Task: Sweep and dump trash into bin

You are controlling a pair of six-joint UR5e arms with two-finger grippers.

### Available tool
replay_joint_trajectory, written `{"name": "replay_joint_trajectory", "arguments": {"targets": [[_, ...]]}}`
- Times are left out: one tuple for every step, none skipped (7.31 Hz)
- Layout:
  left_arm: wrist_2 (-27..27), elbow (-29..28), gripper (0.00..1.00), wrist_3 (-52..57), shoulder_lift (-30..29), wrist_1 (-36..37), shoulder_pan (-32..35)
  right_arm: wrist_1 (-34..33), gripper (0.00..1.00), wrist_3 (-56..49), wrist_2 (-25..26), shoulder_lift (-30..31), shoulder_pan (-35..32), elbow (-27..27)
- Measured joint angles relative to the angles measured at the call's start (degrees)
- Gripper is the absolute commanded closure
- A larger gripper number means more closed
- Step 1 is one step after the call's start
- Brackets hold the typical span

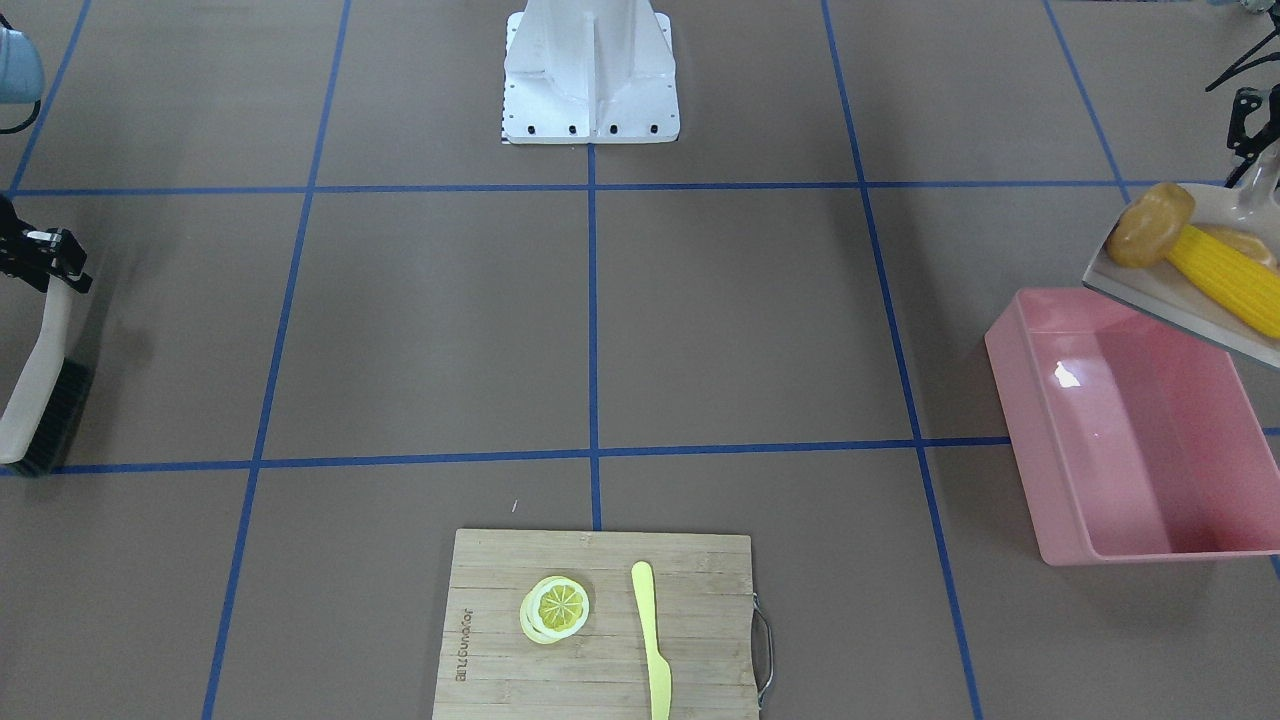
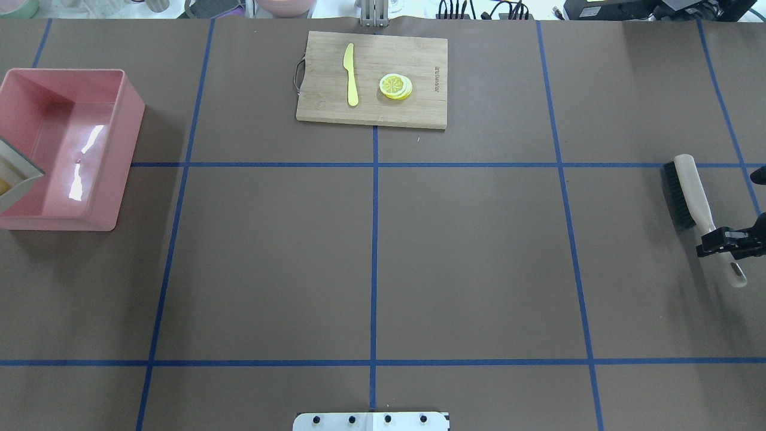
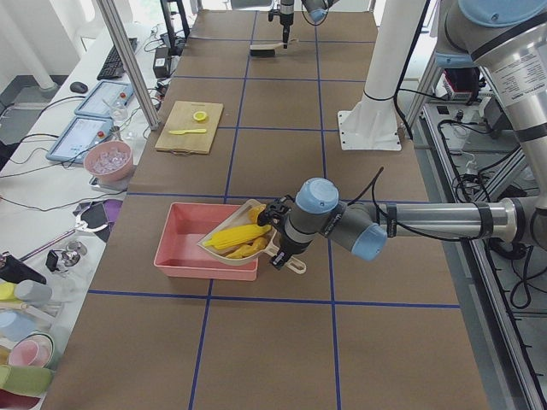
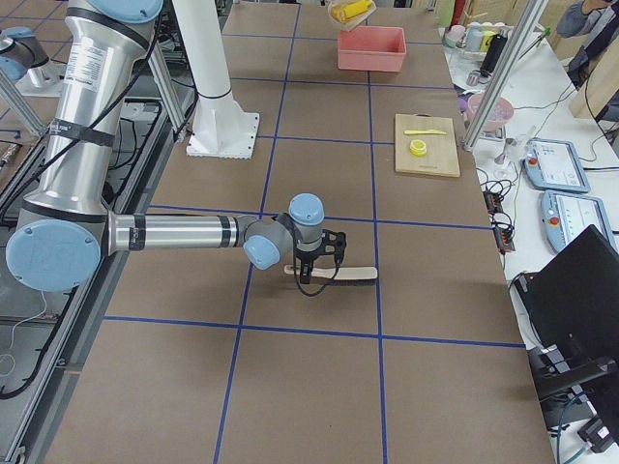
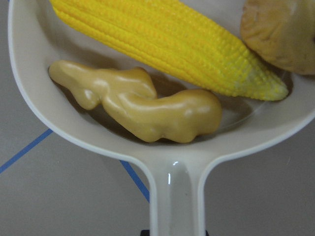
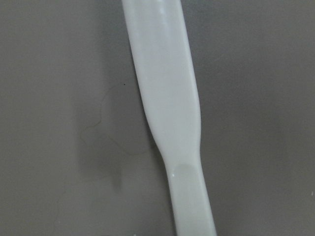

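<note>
My left gripper (image 3: 279,249) is shut on the handle (image 5: 177,196) of a beige dustpan (image 1: 1165,295), held tilted in the air over the robot-side edge of the pink bin (image 1: 1130,440). In the pan lie the yellow corn cob (image 5: 167,44), the brown potato (image 1: 1150,225) and the tan ginger root (image 5: 142,103). The bin's inside looks bare in the overhead view (image 2: 66,149). My right gripper (image 2: 727,241) is open above the handle of a beige brush (image 2: 694,203), whose black bristles rest on the table far to the right.
A wooden cutting board (image 2: 419,54) with a lemon slice (image 2: 395,86) and a pale yellow knife (image 2: 350,75) lies at the table's far middle edge. The robot's white base (image 1: 590,70) stands at the near middle edge.
</note>
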State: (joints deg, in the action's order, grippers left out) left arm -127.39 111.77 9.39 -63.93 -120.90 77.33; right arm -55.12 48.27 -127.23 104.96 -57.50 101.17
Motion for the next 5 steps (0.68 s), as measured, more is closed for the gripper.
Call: {"name": "replay_joint_trajectory", "arguments": {"targets": [[-0.04, 0.03, 1.0, 0.55, -0.28, 3.28, 0.05, -0.05, 0.01, -0.01, -0.46, -0.12, -0.08, 0.21], [-0.12, 0.18, 1.0, 0.82, -0.61, 6.12, 0.07, -0.19, 0.01, -0.04, -1.42, -0.22, -0.6, 0.39], [-0.23, 0.85, 1.0, 0.93, -1.08, 9.07, 0.09, -0.3, 0.01, -0.83, -2.53, -0.26, -1.66, 0.38], [-0.33, 2.12, 1.0, 0.99, -1.76, 12.6, 0.1, -1.22, 0.01, -3.87, -3.32, -0.54, -3.15, 0.32], [-0.36, 3.33, 1.0, 1.04, -2.38, 15.54, 0.05, -5.08, 0.01, -8.95, -3.92, -2.0, -5.62, 0.32]]}}
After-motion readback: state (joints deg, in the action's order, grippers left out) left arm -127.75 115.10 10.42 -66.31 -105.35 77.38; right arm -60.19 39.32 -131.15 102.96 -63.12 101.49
